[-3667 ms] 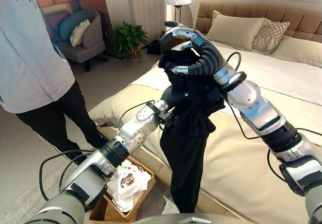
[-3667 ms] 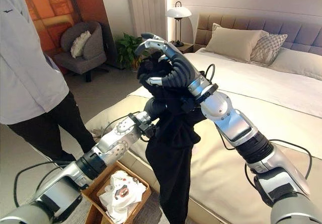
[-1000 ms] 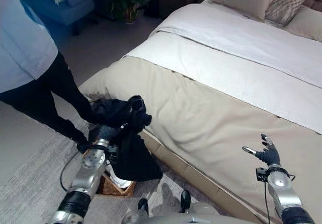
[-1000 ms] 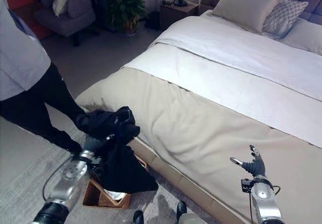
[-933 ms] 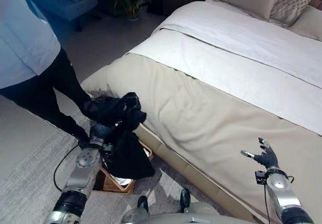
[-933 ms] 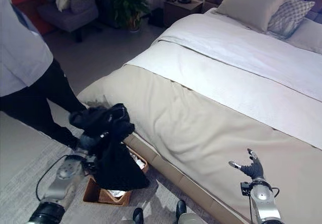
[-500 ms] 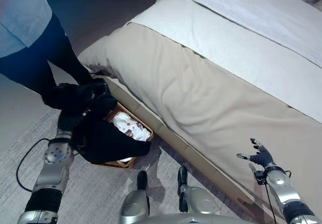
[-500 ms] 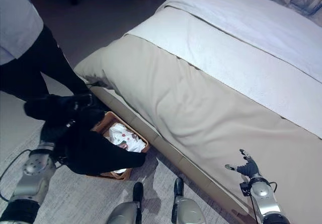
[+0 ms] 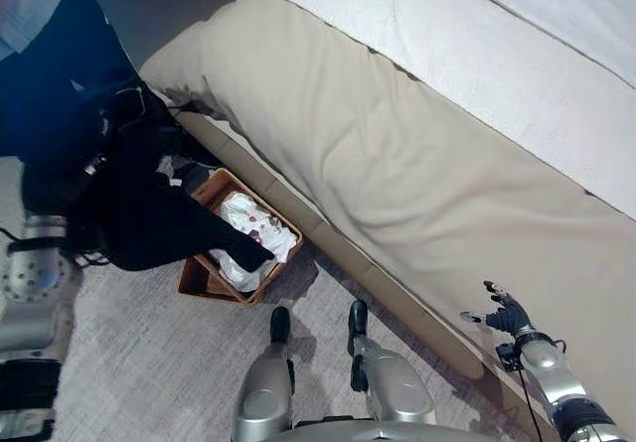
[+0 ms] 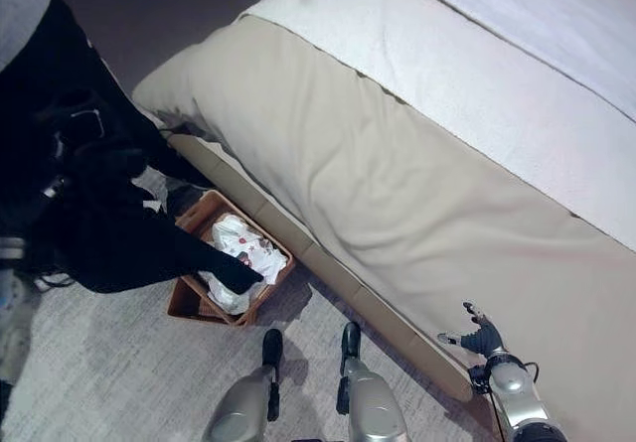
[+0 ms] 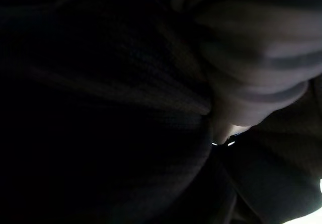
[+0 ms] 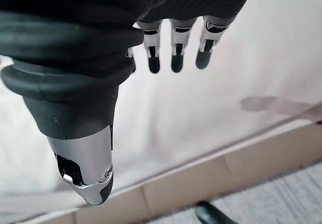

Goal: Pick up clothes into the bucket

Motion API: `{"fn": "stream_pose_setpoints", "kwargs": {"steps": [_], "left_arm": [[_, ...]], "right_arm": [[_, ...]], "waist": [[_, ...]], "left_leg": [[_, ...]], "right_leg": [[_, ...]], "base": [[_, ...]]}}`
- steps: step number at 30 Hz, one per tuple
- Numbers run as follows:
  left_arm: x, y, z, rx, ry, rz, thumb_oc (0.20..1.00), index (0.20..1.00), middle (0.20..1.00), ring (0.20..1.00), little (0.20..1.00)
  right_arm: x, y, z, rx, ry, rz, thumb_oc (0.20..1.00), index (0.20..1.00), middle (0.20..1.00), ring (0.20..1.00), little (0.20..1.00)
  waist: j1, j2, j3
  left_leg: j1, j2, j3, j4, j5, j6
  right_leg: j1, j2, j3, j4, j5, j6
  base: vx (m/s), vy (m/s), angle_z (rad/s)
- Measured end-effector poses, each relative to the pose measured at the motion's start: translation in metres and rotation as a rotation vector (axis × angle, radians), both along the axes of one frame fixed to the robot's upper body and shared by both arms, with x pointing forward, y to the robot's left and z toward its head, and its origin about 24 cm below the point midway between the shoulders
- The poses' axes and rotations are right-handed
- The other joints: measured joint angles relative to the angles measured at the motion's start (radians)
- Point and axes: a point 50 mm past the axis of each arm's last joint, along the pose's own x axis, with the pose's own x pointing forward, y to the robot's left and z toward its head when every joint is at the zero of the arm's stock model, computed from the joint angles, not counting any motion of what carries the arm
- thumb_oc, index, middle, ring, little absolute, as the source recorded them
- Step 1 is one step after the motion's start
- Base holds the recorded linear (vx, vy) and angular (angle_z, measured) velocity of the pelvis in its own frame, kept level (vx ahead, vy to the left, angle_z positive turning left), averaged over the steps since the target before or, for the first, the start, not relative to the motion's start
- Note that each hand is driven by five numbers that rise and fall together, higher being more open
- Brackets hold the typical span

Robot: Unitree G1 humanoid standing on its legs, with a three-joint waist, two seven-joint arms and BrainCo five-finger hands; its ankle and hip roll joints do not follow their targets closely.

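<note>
The black garment (image 9: 149, 228) has been lowered since a moment ago, its end now draped into the basket (image 9: 195, 281). The left hand's grip cannot be told under the cloth. The right hand (image 9: 507, 317) is held open by the bed (image 9: 417, 164).

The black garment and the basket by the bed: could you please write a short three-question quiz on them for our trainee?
1. True or false: the black garment lies spread flat on top of the bed.
2. What already lies in the wicker basket? A: a white cloth. B: a pair of shoes. C: a pillow.
3. In one word, are the fingers of the right hand open or curled?

Key: 1 false, it hangs beside the bed with its lower end over the basket. 2 A. 3 open.
</note>
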Motion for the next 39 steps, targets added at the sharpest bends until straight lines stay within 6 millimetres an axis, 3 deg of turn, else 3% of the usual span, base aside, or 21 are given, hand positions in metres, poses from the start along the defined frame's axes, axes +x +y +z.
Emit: {"fn": "stream_pose_setpoints", "kwargs": {"steps": [3,7,13,16,22,27,31,36,39], "left_arm": [[-0.005,0.007,0.023,0.050,-0.057,0.021,0.200,0.200,0.200,0.200,0.200],[-0.008,0.000,0.061,0.196,-0.114,-0.009,0.200,0.200,0.200,0.200,0.200],[-0.010,-0.012,0.090,0.268,-0.216,-0.053,0.200,0.200,0.200,0.200,0.200],[-0.010,-0.013,0.092,0.268,-0.231,-0.060,0.200,0.200,0.200,0.200,0.200],[-0.003,-0.016,0.068,0.178,-0.213,-0.087,0.200,0.200,0.200,0.200,0.200],[0.009,-0.028,0.023,0.038,-0.130,-0.137,0.200,0.200,0.200,0.200,0.200],[0.019,-0.045,-0.010,-0.096,-0.084,-0.176,0.200,0.200,0.200,0.200,0.200],[0.027,-0.053,-0.027,-0.101,0.011,-0.183,0.200,0.200,0.200,0.200,0.200],[0.029,-0.054,-0.023,-0.092,-0.014,-0.163,0.200,0.200,0.200,0.200,0.200]], "right_arm": [[0.000,0.001,-0.001,0.003,0.001,0.000,1.000,1.000,1.000,1.000,1.000],[-0.004,-0.001,-0.005,0.005,0.025,-0.013,1.000,1.000,1.000,1.000,1.000],[-0.003,0.003,-0.009,0.018,0.038,-0.017,1.000,1.000,1.000,1.000,1.000],[-0.002,0.008,-0.011,0.026,0.042,-0.002,1.000,1.000,1.000,1.000,1.000],[0.001,0.013,-0.011,0.036,0.030,0.009,1.000,1.000,1.000,1.000,1.000],[0.002,0.014,-0.006,0.048,0.000,0.011,1.000,1.000,1.000,1.000,1.000],[0.007,0.018,-0.001,0.060,-0.041,0.016,1.000,1.000,1.000,1.000,1.000],[0.007,0.019,0.001,0.059,-0.058,0.027,1.000,1.000,1.000,1.000,1.000],[0.007,0.014,0.009,0.034,-0.090,0.051,1.000,1.000,1.000,1.000,1.000]], "waist": [[0.005,0.002,0.001],[0.023,0.004,0.002],[0.022,0.014,-0.001],[0.021,0.021,-0.003],[0.021,0.031,-0.011],[0.021,0.031,-0.005],[0.013,0.027,0.067],[-0.010,-0.003,0.106],[-0.008,-0.005,0.106]], "left_leg": [[0.001,0.000,0.000,0.000,0.000,0.000],[0.006,-0.002,-0.002,0.000,0.000,0.000],[0.006,-0.010,-0.018,0.013,0.000,0.000],[0.004,-0.014,-0.019,0.019,0.000,0.000],[-0.038,-0.019,-0.021,0.042,-0.004,-0.005],[-0.113,-0.021,-0.025,0.089,-0.005,-0.006],[-0.191,-0.025,-0.030,0.143,-0.006,-0.008],[-0.306,-0.026,-0.027,0.228,-0.020,-0.007],[-0.424,-0.030,-0.027,0.326,-0.063,0.006]], "right_leg": [[0.002,-0.001,0.000,-0.002,0.000,0.000],[0.008,-0.002,-0.003,-0.001,0.000,0.000],[0.022,-0.011,-0.017,-0.001,0.000,0.000],[0.021,-0.016,-0.017,0.004,0.000,0.000],[-0.022,-0.023,-0.017,0.030,-0.001,0.000],[-0.095,-0.028,-0.017,0.075,-0.001,0.001],[-0.179,-0.035,-0.017,0.149,-0.014,-0.004],[-0.312,-0.047,-0.007,0.268,-0.050,-0.007],[-0.432,-0.053,0.009,0.359,-0.093,-0.012]], "base": [[0.01,-0.001,0.00],[0.00,0.000,0.01],[0.00,0.000,0.08],[-0.02,-0.004,0.02],[-0.04,-0.012,0.01],[-0.08,0.000,0.01],[-0.10,0.015,0.03],[-0.07,0.027,0.02],[-0.07,0.013,-0.07]]}}
